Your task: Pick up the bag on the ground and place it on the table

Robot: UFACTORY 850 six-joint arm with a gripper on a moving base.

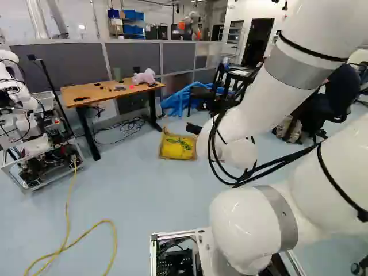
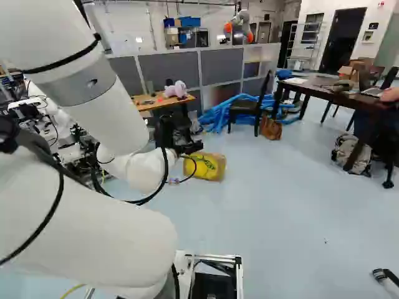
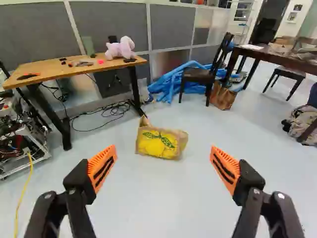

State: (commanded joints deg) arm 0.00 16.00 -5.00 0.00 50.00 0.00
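On the floor, one yellow-and-brown bag [image 3: 159,143].

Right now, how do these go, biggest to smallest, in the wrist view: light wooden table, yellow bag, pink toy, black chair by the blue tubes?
1. Light wooden table
2. Black chair, clearly taller than the bag
3. Yellow bag
4. Pink toy

One yellow bag [image 3: 158,145], one plush toy [image 3: 120,48]
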